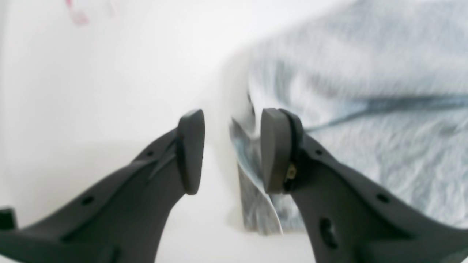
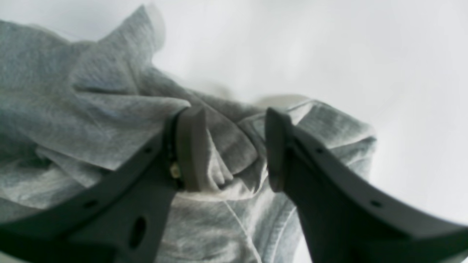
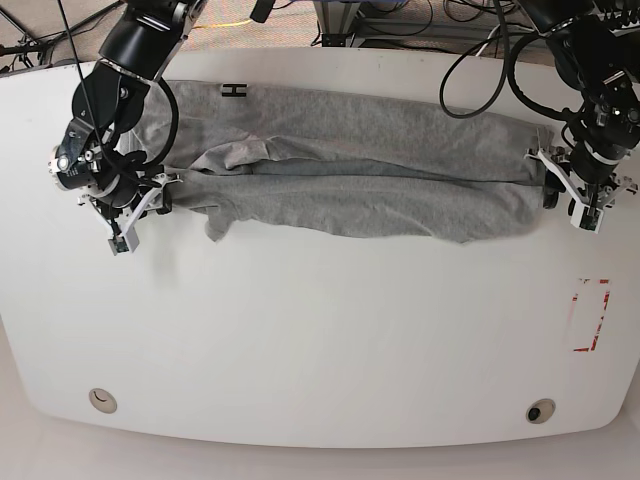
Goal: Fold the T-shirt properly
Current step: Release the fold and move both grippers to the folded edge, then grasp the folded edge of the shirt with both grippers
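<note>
The light grey T-shirt [image 3: 360,170] lies folded lengthwise in a long band across the far half of the white table [image 3: 320,330]. A black letter "H" [image 3: 234,91] shows at its far left edge. My left gripper [image 1: 232,146] is open at the shirt's right end [image 3: 566,193]. A blurred cloth edge [image 1: 252,182] lies just inside its right finger. My right gripper [image 2: 234,146] is open at the shirt's left end [image 3: 150,203]. A bunched fold of the shirt [image 2: 234,157] sits between its fingers.
A red rectangular marking [image 3: 590,315] is on the table at the right, and shows faintly in the left wrist view [image 1: 75,14]. Two round holes [image 3: 100,400] [image 3: 540,411] sit near the table's front edge. Cables [image 3: 480,40] lie beyond the far edge.
</note>
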{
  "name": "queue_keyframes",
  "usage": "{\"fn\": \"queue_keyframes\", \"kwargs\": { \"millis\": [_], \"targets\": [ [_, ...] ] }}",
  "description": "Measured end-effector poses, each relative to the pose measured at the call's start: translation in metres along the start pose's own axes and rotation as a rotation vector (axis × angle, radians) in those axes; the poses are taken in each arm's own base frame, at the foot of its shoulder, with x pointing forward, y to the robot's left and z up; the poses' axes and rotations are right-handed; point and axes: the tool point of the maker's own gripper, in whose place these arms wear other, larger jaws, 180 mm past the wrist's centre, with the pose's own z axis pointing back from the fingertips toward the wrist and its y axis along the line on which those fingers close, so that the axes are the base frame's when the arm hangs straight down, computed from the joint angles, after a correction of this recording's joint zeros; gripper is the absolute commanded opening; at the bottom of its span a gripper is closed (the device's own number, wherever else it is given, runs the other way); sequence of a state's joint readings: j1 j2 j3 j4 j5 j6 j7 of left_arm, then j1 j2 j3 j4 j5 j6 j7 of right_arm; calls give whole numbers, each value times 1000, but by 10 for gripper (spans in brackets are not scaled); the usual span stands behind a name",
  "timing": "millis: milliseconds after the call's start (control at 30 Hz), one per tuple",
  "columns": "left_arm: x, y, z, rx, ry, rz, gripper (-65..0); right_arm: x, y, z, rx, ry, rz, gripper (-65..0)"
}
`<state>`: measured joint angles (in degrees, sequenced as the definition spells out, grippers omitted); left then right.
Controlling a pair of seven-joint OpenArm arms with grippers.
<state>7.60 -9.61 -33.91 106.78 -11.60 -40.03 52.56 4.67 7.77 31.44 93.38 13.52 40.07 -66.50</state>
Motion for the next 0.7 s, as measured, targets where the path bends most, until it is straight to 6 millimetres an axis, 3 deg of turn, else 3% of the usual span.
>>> {"fn": "queue_keyframes", "kwargs": {
  "millis": [167, 267, 367, 567, 700],
  "targets": [
    [15, 26, 3, 74, -46, 57, -399, -1, -1, 0, -4, 4, 0, -279],
    [20, 35, -8, 77, -61, 121, -317, 0, 0, 0, -1, 3, 0, -224],
    [18, 27, -30, 16, -48, 181, -268, -3, -1, 1, -4, 14, 0, -220],
    [-2, 13, -73, -96, 51, 273, -269, -1, 8, -1, 24, 1, -13, -220],
    [-2, -6, -92, -172, 73, 308, -269, 1, 12, -3, 38, -10, -19, -220]
  ]
}}
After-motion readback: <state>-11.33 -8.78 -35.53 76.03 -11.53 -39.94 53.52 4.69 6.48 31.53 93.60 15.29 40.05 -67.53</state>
